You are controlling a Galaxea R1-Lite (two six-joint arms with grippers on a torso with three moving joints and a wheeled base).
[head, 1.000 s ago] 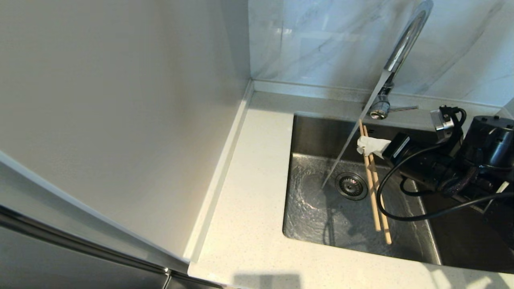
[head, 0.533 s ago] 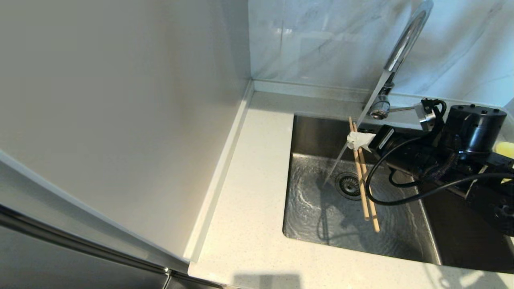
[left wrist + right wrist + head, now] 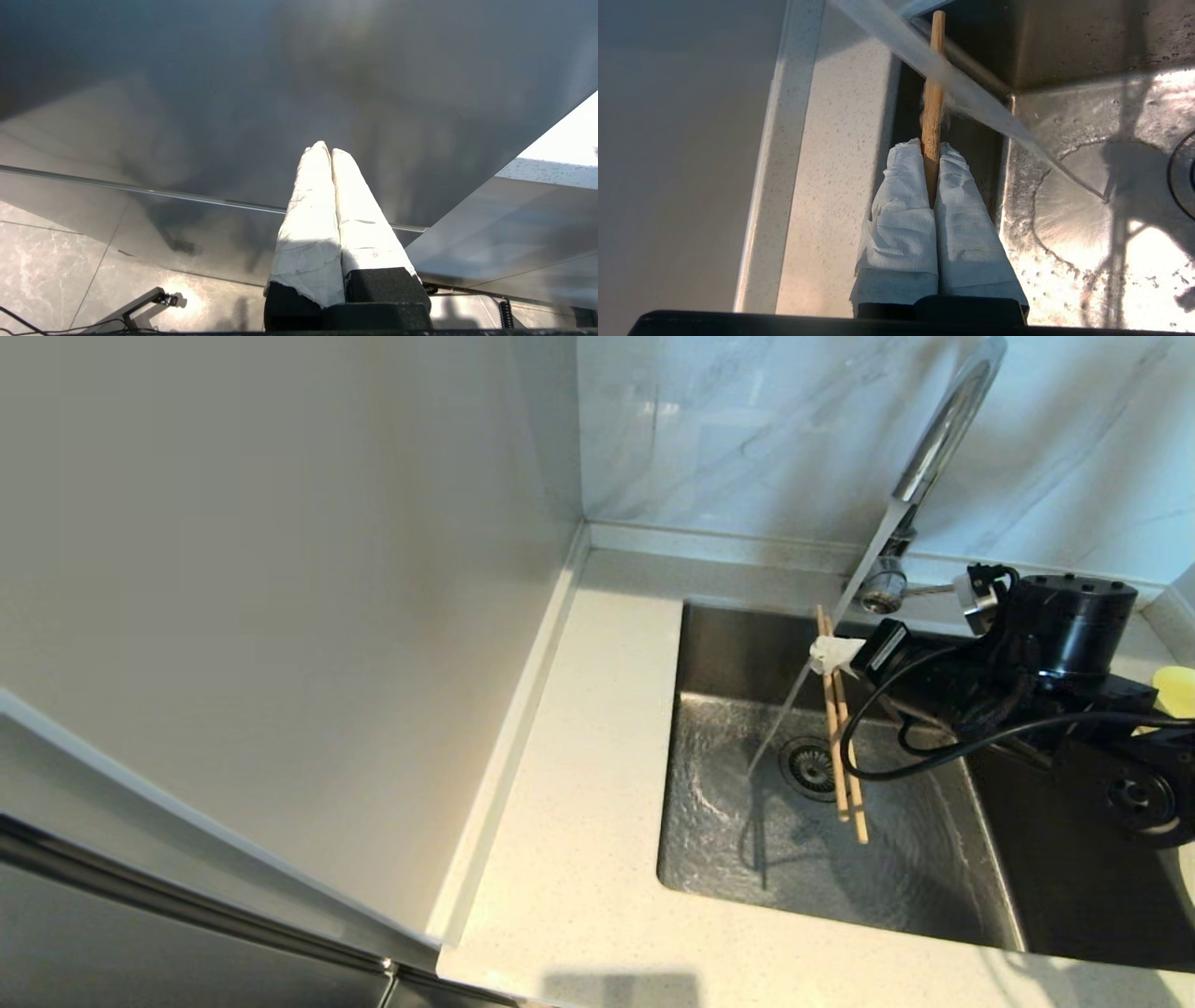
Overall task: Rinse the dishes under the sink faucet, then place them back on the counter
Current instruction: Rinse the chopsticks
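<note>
My right gripper (image 3: 825, 654) (image 3: 930, 148) is shut on the light-wood chopsticks (image 3: 842, 747) (image 3: 933, 98), holding them near their upper end over the steel sink (image 3: 719, 653). They hang tilted above the drain. The chrome faucet (image 3: 938, 439) runs; its stream (image 3: 803, 677) (image 3: 971, 100) passes just beside and across the chopsticks' upper part and hits the sink floor. A pale-yellow object (image 3: 1176, 689), perhaps the bowl, peeks out at the right edge. The plate is out of view. My left gripper (image 3: 325, 149) is shut on nothing, parked away from the sink.
The off-white speckled counter (image 3: 597, 756) lies left of and in front of the sink, bounded by a plain wall panel (image 3: 280, 569) on the left and the marble wall behind. The round drain strainer (image 3: 808, 767) sits in the wet sink floor.
My right arm has carried the chopsticks left and toward the back of the sink, bringing their upper part up to the water stream. The pale-yellow object has come into view.
</note>
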